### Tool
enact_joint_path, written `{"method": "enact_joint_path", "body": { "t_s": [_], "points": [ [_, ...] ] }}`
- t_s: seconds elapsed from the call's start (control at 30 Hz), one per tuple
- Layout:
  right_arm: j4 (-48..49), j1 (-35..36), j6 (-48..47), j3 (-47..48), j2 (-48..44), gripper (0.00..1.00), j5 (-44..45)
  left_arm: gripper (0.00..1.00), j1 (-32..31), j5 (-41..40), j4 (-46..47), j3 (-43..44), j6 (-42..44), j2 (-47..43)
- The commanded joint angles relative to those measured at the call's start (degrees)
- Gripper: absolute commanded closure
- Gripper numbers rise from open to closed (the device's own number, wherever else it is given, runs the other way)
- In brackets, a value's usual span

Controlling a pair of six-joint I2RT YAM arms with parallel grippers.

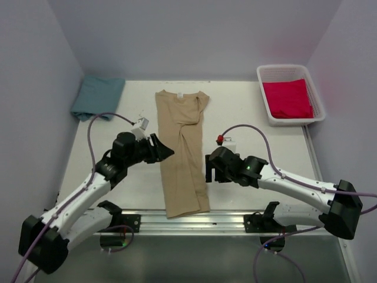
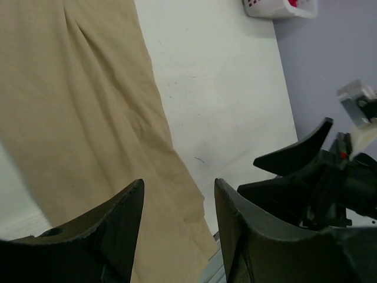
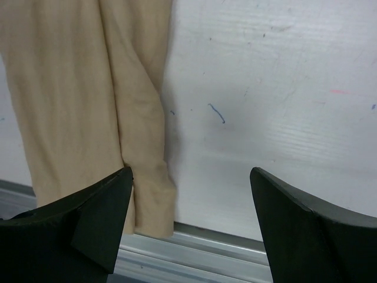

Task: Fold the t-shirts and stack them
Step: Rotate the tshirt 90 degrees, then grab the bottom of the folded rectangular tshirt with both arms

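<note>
The tan t-shirt (image 1: 182, 153) lies folded lengthwise into a long strip down the middle of the table, collar at the far end; it also shows in the left wrist view (image 2: 82, 112) and the right wrist view (image 3: 82, 88). My left gripper (image 1: 166, 151) is open and empty at the strip's left edge. My right gripper (image 1: 207, 168) is open and empty just off its right edge. The teal-blue t-shirt (image 1: 97, 97) lies folded at the far left. The red-pink t-shirt (image 1: 287, 98) lies in the white basket (image 1: 318, 106).
The basket stands at the far right corner and shows in the left wrist view (image 2: 277, 8). A metal rail (image 1: 230, 219) runs along the table's near edge; the shirt's hem reaches it. Purple walls enclose the table on the left, back and right.
</note>
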Motion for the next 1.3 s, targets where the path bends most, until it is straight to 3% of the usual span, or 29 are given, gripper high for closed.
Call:
{"method": "enact_joint_path", "body": {
  "t_s": [0.0, 0.13, 0.2, 0.33, 0.53, 0.93, 1.27],
  "points": [
    [8.6, 0.0, 5.5, -8.8, -6.1, 0.16, -9.2, 0.45, -2.2, -5.8, -11.1, -3.5, 1.0, -11.3],
    [13.8, 0.0, 8.9, -15.5, -9.6, 0.17, -15.2, 0.43, -2.7, -4.4, -22.1, -7.0, -0.2, -20.3],
    [15.1, 0.0, 9.6, -18.0, -9.4, 0.16, -17.2, 0.42, -2.9, -0.6, -23.4, -9.0, -2.5, -21.3],
    [19.0, 0.1, 10.5, -19.8, -7.9, 0.16, -20.0, 0.4, -5.2, -2.9, -28.7, -12.1, -3.2, -20.0],
    [21.2, 0.0, 11.0, -19.4, -5.0, 0.16, -21.8, 0.39, -14.0, -4.6, -27.6, -13.3, -7.8, -15.1],
    [22.2, 0.0, 13.3, -22.4, -6.6, 0.16, -22.6, 0.38, -39.4, -12.3, -25.5, -15.6, -26.0, -9.1],
    [22.8, 0.0, 14.4, -24.6, -8.6, 0.2, -22.7, 0.39, -45.7, -23.1, -27.2, -16.3, -35.7, -7.4]
  ]
}}
